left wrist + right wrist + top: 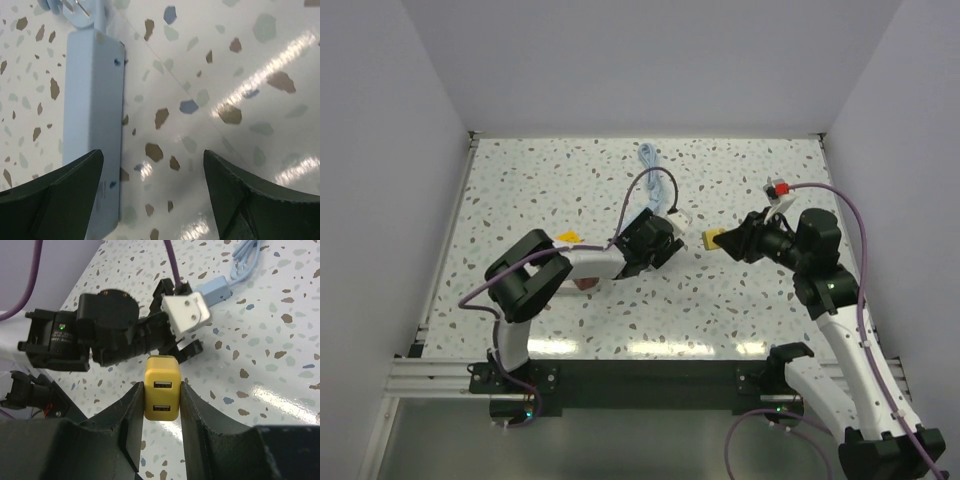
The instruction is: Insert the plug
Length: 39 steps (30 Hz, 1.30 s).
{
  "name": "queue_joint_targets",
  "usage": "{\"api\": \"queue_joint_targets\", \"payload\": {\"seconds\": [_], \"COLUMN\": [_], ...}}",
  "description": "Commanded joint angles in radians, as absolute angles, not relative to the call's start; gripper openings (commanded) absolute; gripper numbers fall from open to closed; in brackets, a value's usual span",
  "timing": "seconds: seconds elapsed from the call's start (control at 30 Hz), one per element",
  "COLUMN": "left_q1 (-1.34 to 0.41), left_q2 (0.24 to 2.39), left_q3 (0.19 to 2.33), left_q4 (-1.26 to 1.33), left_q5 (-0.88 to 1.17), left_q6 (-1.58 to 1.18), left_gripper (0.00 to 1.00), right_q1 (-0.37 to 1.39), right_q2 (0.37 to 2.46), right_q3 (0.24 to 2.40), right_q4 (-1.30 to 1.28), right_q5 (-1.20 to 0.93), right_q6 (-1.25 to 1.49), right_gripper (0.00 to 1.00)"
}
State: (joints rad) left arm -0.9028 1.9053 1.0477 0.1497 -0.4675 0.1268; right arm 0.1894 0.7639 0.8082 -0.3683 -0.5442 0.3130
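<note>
The right gripper clamps the yellow plug, while the pale blue power strip lies at its nine o'clock, long axis twelve-to-six in the left wrist view, under the nearer, wide-open, empty left gripper.

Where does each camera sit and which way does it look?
Top external: overhead, behind the bases, looking down; left gripper and right gripper show.
Left wrist: faces down at the power strip; open fingers show.
Right wrist: faces the left gripper; its fingers clamp the yellow plug.
Shared: top and right wrist show the plug.
</note>
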Motion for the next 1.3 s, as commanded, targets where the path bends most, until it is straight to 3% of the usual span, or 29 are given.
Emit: {"api": "queue_joint_targets", "payload": {"seconds": [0.0,0.3,0.67,0.93,1.0,1.03,1.1,1.13,1.27], "left_q1": [-0.836,-0.637,-0.488,-0.48,-0.48,-0.48,-0.482,-0.48,-0.486], "left_q2": [1.965,2.0,2.336,2.398,2.414,2.419,2.421,2.416,2.355], "left_q3": [1.193,1.394,1.862,1.841,1.858,1.859,1.856,1.842,1.775], "left_q4": [0.178,0.222,0.002,0.014,0.006,0.008,0.014,0.017,0.035], "left_q5": [-0.333,-0.063,0.061,0.133,0.179,0.205,0.219,0.222,0.187], "left_q6": [0.057,-0.147,-0.299,-0.342,-0.338,-0.336,-0.31,-0.298,-0.206], "left_gripper": [0.87,0.95,0.98,0.97,0.9,0.7,0.46,0.27,0.06], "right_q1": [0.187,0.187,0.187,0.187,0.187,0.186,0.187,0.186,0.187], "right_q2": [0.746,0.764,0.77,0.762,0.764,0.764,0.764,0.761,0.764], "right_q3": [0.838,0.816,0.788,0.781,0.779,0.778,0.776,0.776,0.773], "right_q4": [-0.364,-0.338,-0.304,-0.298,-0.291,-0.29,-0.29,-0.291,-0.287], "right_q5": [-0.529,-0.549,-0.603,-0.62,-0.624,-0.626,-0.626,-0.626,-0.623], "right_q6": [0.302,0.305,0.318,0.322,0.327,0.327,0.328,0.33,0.33], "right_gripper": [0.0,0.0,0.0,0.0,0.0,0.0,0.0,0.0,0.0]}}
